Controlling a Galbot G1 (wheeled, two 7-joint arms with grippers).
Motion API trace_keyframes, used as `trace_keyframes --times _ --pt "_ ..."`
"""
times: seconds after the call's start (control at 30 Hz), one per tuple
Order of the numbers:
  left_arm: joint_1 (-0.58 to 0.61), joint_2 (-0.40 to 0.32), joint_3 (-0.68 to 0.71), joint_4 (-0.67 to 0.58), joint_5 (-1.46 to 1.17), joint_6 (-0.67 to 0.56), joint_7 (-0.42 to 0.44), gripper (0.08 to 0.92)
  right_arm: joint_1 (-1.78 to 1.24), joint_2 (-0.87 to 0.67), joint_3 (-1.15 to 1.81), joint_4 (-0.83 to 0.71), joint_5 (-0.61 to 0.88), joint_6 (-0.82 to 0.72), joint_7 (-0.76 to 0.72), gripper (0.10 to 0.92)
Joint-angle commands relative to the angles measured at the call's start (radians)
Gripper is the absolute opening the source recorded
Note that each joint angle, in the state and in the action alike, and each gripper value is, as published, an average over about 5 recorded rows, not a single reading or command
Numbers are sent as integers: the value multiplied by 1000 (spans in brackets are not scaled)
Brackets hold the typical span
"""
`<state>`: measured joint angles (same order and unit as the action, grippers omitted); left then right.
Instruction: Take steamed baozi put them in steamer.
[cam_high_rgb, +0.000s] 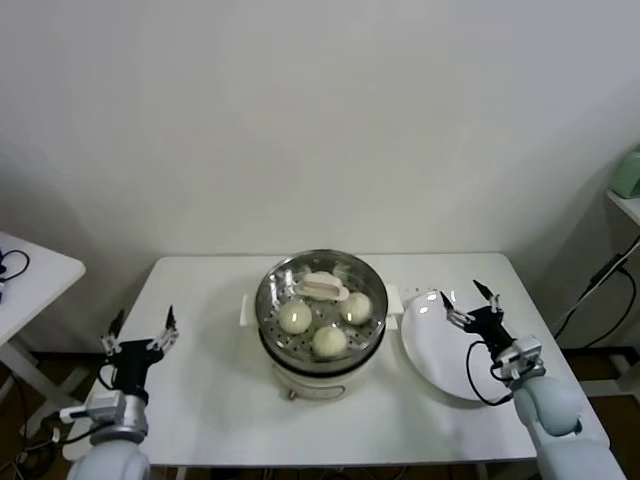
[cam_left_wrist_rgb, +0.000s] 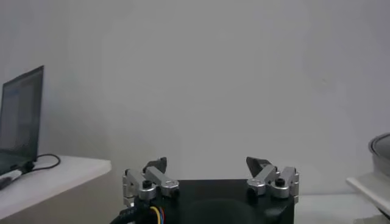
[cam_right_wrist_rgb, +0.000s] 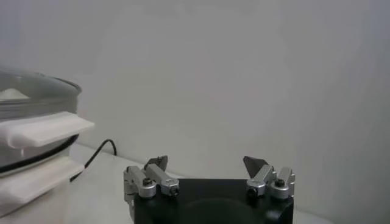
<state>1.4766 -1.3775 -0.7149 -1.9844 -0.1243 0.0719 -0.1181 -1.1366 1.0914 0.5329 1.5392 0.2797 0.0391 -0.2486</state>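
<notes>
From where I sit, the loading looks finished: three steamed baozi (cam_high_rgb: 321, 325) sit on the perforated floor of the steamer (cam_high_rgb: 275, 285), which stands mid-table, and a fourth pale shape at the steamer's back rim, with a pinkish streak, may be the last bun or something else; I cannot tell. The white plate (cam_high_rgb: 432, 358) just beside the steamer toward the table's right edge is bare. My left gripper (cam_high_rgb: 141, 333) hangs with its jaws spread and empty near the table's front left corner, well apart from the steamer. My right gripper (cam_high_rgb: 467, 302) is likewise released and holding nothing, over the plate. I judge the next move is only to check the bun count. A black cable (cam_right_wrist_rgb: 97, 152) trails near the steamer.
</notes>
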Motion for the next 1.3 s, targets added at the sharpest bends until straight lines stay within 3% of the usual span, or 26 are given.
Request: trace_keyframes --times 0.03,0.43,1.3 --pt "12 -50 -34 16 21 -27 23 823 -25 7 -8 55 -20 -37 27 823" --pt "5 -60 -42 34 27 -31 50 823 -54 11 21 63 9 -50 12 823" --pt "28 -82 -79 41 8 -75 140 823 -144 37 82 73 97 78 -40 823"
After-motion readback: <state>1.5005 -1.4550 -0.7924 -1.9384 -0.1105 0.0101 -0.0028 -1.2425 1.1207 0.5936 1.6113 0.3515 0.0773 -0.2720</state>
